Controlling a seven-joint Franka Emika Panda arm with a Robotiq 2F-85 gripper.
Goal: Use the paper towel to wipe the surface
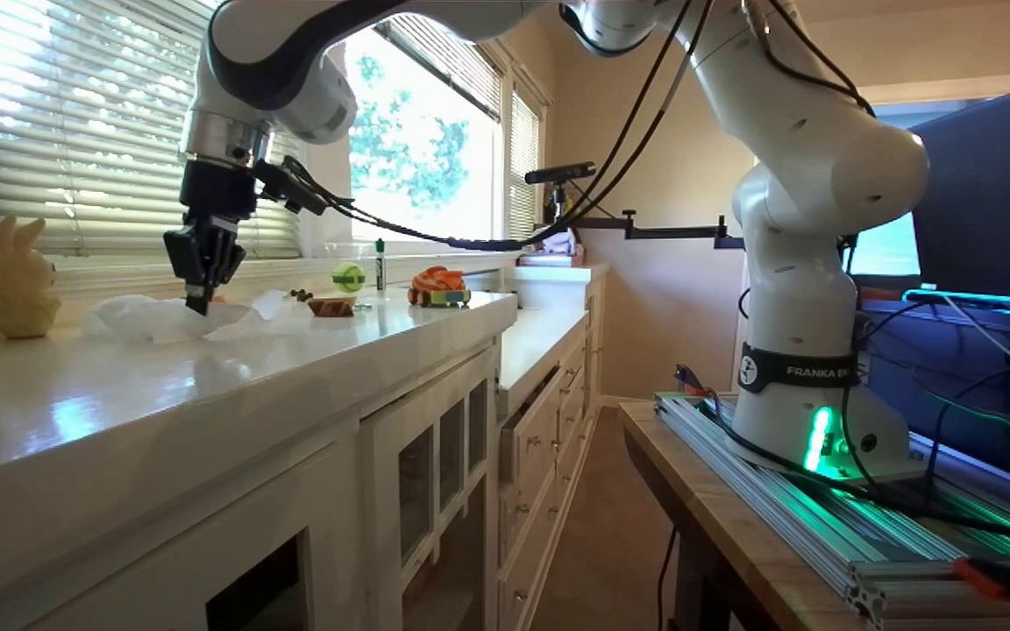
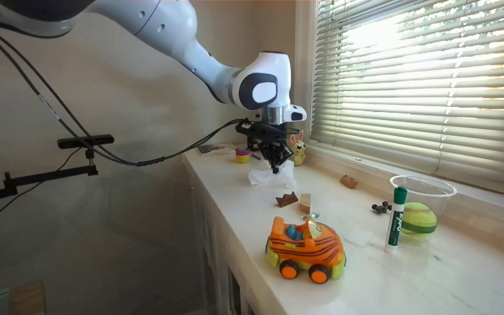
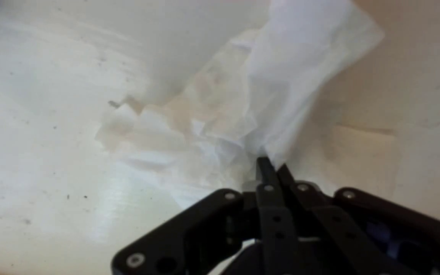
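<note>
Thin, white and deeply creased, the paper towel [image 3: 220, 122] lies bunched on the table [image 2: 387, 284], beige in its shaded folds. The gripper [image 3: 275, 168] stands narrow over it, black fingers drawn together with a smooth fold of the towel pinched at their tips. In an exterior view the towel is toward the far end, with a smooth pale-yellow rabbit figure [image 2: 298, 151] beyond it to the right and a squat magenta-and-yellow tub [image 2: 242, 155] beyond it to the left. Nearer are an angular brown piece [image 2: 287, 200] and a rounded orange toy car [image 2: 306, 249] with dark stripes; right of the car, a slim green-capped marker [image 2: 395, 221] stands upright just beside a clear cup [image 2: 427, 196], through whose side a banded yellow-green ball [image 2: 420, 218] shows. The table's white top is glossy, streaked and dark-flecked. Slatted blinds [image 2: 414, 109] filter daylight at right, a plain beige wall [image 2: 125, 87] stands at left, and white cabinet doors [image 1: 436, 469] with dark panes run below the table.
</note>
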